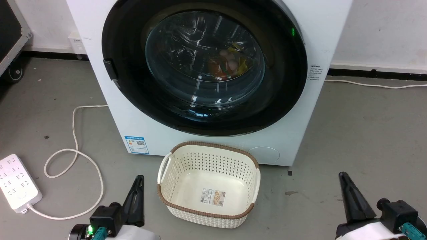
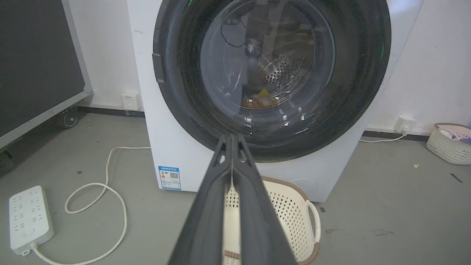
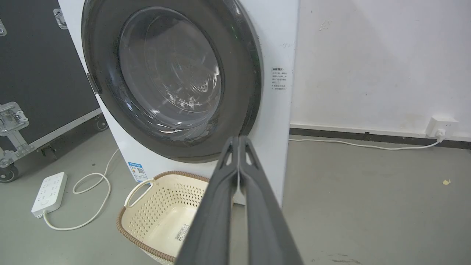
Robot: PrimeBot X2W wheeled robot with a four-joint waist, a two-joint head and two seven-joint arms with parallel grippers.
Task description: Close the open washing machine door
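The washing machine (image 1: 300,110) stands white and front-loading ahead of me, a blue sticker low on its front. Its round black-rimmed door (image 1: 204,66) lies flat against the front, and coloured laundry shows through the glass bowl. The door (image 2: 272,70) and the door (image 3: 171,77) look the same from both wrists. My left gripper (image 1: 139,178) rests low at the left, shut and empty, well short of the machine. My right gripper (image 1: 343,176) rests low at the right, also shut and empty. Both fingertip pairs, left gripper (image 2: 232,137) and right gripper (image 3: 239,139), are pressed together.
A cream perforated basket (image 1: 253,181) sits empty on the floor right before the machine, between my grippers. A white power strip (image 1: 16,181) and its looped cable (image 1: 75,156) lie at the left. A black wheeled case (image 3: 33,73) stands left; another basket (image 2: 450,143) sits far right.
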